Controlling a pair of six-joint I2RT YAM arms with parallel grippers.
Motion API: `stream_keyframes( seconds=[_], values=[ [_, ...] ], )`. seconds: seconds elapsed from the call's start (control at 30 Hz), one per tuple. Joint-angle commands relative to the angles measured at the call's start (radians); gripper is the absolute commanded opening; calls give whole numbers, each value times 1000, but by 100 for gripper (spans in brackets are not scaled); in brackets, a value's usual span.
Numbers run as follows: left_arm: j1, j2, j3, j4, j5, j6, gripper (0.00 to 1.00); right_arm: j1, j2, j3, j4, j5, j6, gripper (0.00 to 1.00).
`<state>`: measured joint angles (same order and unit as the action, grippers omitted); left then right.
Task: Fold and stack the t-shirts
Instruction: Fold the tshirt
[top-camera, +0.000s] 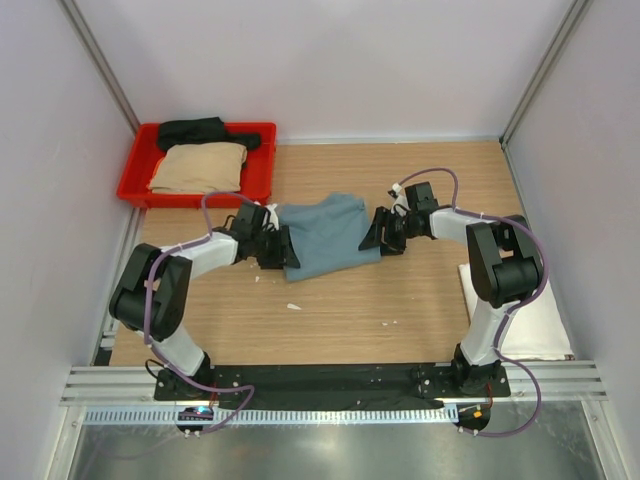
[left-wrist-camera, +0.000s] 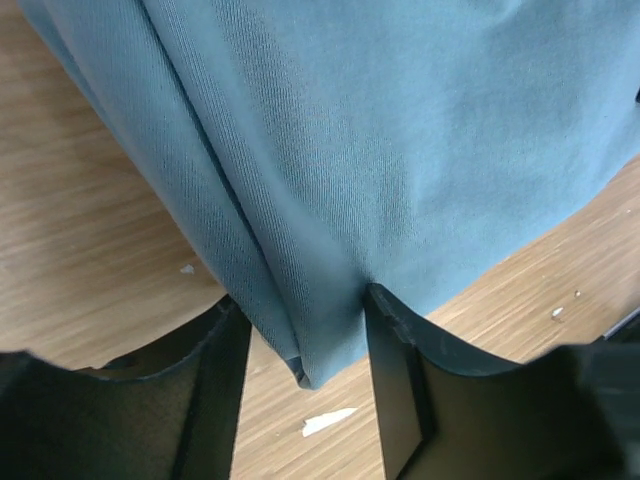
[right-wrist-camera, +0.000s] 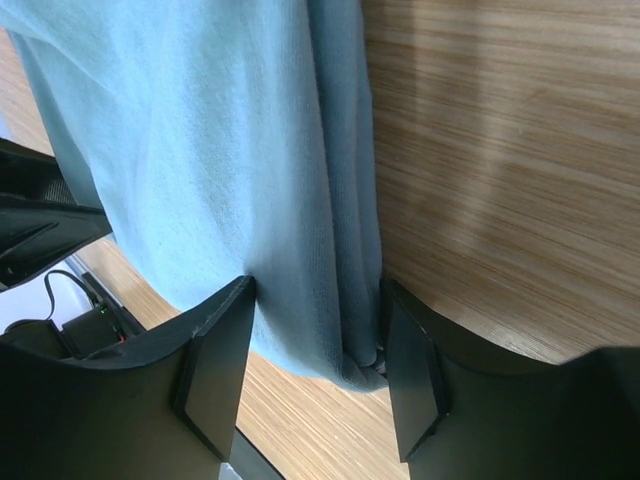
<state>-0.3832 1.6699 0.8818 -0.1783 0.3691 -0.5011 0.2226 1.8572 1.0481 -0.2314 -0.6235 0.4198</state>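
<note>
The teal-blue t-shirt (top-camera: 325, 235) lies mid-table (top-camera: 400, 300). The left gripper (left-wrist-camera: 305, 320), at its nine o'clock, and the right gripper (right-wrist-camera: 318, 320), at its three o'clock, are each closing on a bunched edge. The tan t-shirt (top-camera: 200, 167) rests in a red tray (top-camera: 135, 185) at ten o'clock.

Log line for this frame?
teal t-shirt: centre | left tool: closing on left end | right tool: closing on right end | tan t-shirt, black t-shirt: in red tray | white t-shirt: far right
</note>
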Motion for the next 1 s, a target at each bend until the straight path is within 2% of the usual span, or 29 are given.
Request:
stream_keyframes(
  seconds=[0.0, 0.07, 0.17, 0.2, 0.27, 0.3, 0.4, 0.47, 0.5, 0.53, 0.57, 0.6, 0.67, 0.7, 0.73, 0.8, 0.87, 0.97],
  values=[
    [-10, -58, -27, 46, 42, -23, 48, 8, 2, -17, 3, 1, 4, 57],
    [-10, -71, -35, 37, 41, -31, 43, 8, 0, -19, 4, 1, 5, 55],
    [-11, -73, -14, -41, 50, -68, 24, 8, -15, -29, -11, 2, 10, 47],
    [-10, -75, -9, -71, 66, -80, 13, 8, -24, -37, -17, 2, 10, 41],
    [-10, -79, 2, -127, 82, -119, 0, 9, -50, -72, -37, -4, 16, 35],
    [-10, -82, 0, -162, 100, -126, 0, 11, -82, -91, -42, -7, 26, 29],
    [-10, -91, -3, -287, 119, -154, 0, 32, -188, -193, -68, -16, 68, 23],
    [-10, -91, -13, -395, 135, -171, 0, 76, -305, -279, -100, 2, 91, 23],
    [-10, -98, -24, -415, 143, -175, 0, 89, -306, -310, -109, 8, 105, 23],
    [-10, -108, -38, -440, 146, -177, 0, 104, -397, -342, -114, 10, 128, 24],
    [-10, -125, -55, -464, 137, -174, 0, 110, -442, -399, -117, 10, 173, 26],
    [-10, -156, -56, -518, 111, -163, 1, 113, -485, -420, -126, 31, 197, 37],
    [-10, -202, -38, -568, 74, -143, 17, 112, -615, -425, -184, 83, 189, 58],
    [-10, -226, -27, -587, 56, -139, 37, 107, -651, -409, -212, 129, 165, 83],
    [-10, -281, -12, -599, 7, -133, 43, 89, -670, -389, -248, 202, 140, 99],
    [-10, -320, 57, -603, -59, -114, 53, 63, -675, -327, -258, 257, 67, 100],
    [-8, -331, 112, -592, -137, -102, 54, 34, -618, -280, -223, 255, 34, 100],
    [-9, -282, 209, -560, -160, -57, 52, 29, -523, -217, -178, 225, -16, 98]
  ],
)
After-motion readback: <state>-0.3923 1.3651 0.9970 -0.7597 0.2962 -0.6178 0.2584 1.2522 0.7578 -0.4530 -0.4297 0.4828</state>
